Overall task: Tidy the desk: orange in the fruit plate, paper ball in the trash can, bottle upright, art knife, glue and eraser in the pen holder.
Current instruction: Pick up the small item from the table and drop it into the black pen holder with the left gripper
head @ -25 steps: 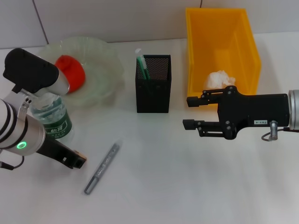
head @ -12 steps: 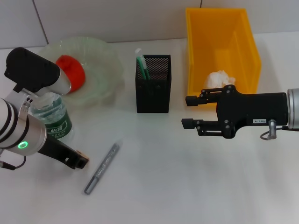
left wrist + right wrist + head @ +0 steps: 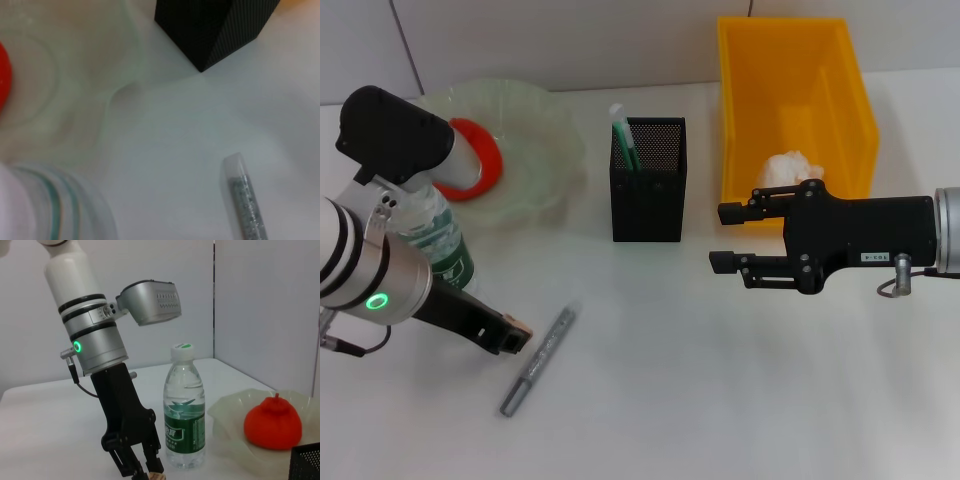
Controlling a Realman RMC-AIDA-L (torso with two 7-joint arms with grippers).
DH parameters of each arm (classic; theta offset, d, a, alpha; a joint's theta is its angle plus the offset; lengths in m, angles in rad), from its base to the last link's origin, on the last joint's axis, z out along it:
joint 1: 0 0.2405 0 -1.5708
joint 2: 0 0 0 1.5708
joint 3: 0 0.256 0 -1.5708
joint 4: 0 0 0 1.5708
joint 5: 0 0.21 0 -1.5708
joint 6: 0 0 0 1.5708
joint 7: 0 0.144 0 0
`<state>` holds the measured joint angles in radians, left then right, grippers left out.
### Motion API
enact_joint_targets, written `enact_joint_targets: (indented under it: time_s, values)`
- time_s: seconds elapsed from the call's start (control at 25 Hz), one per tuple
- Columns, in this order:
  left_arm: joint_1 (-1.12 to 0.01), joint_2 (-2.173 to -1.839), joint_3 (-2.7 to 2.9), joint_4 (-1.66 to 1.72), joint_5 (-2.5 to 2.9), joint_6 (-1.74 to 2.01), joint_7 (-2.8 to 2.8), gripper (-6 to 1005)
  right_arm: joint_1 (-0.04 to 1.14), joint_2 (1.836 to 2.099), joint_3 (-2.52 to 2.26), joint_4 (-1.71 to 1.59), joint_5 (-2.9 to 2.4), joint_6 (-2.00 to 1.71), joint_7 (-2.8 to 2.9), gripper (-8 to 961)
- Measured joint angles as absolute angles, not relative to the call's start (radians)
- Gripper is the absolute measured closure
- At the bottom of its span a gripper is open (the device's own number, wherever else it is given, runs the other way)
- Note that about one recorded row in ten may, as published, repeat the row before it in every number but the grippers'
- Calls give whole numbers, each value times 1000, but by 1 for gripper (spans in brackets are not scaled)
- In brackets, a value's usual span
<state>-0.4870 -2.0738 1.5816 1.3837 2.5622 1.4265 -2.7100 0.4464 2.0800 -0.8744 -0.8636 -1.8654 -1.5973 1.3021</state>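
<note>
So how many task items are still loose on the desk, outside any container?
1: the art knife lies flat on the desk in front of the pen holder, beside the left tool. An eraser is held in the left gripper.

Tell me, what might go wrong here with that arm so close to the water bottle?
The left gripper hangs low beside the upright bottle, so a sideways swing could knock it over again. The art knife lies flat and thin on the desk; the jaws might nudge it away instead of gripping it. The right gripper waits near the pen holder and could crowd a drop-off.
</note>
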Motion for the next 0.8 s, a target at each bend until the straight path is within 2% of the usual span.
enact_joint_targets:
  time_s: [0.8]
  values:
    - [-489,-2075,1585,1489,2494,1458,-2710,615,439,2078,-861,-864,-1862,-1585,1299,379]
